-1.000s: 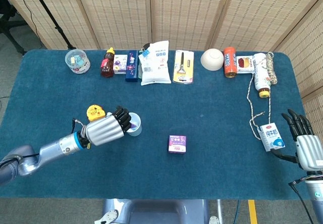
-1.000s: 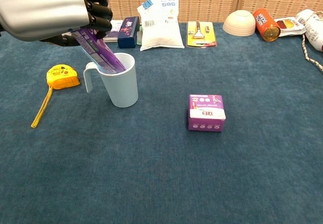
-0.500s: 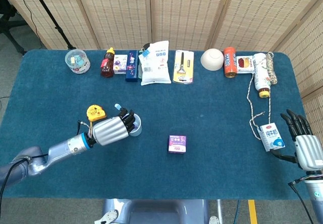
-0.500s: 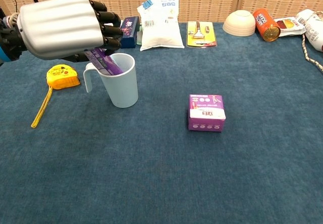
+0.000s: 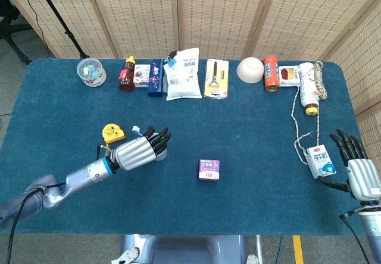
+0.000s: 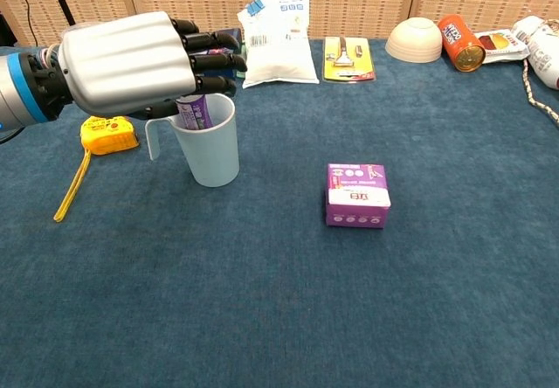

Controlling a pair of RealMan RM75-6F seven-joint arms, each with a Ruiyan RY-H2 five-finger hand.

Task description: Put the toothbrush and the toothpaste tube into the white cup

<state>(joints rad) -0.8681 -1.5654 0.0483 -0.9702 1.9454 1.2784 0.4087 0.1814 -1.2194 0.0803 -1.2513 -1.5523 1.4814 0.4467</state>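
A purple box (image 6: 357, 195) sits alone mid-table on the blue cloth (image 6: 279, 301), well apart from the white cup (image 6: 208, 146). Just to the cup's left lies a yellow tape measure (image 6: 106, 134), its yellow strap trailing toward the near edge. Along the far edge runs a row of clutter: a clear tub (image 5: 91, 72), a yellow-capped bottle (image 5: 126, 74), a dark blue box (image 5: 155, 77), a white pouch (image 5: 184, 74), a carded razor (image 5: 216, 79), an upturned bowl (image 5: 250, 69) and an orange can (image 5: 271, 72). A rope (image 5: 299, 112) snakes down the right side to a milk carton (image 5: 319, 160).

The left hand (image 6: 131, 63) hangs just above the cup's rim and covers much of its mouth in the head view; its fingers are stretched out straight and apart, gripping nothing. The purple toothpaste tube (image 6: 194, 112) stands in the cup, its top showing above the rim right beneath those fingers; whether they touch it is unclear. A pale blue tip (image 5: 136, 129) pokes out behind the hand, possibly the toothbrush.

The right hand (image 5: 357, 166) rests at the table's right edge near the carton, fingers extended and separate, empty
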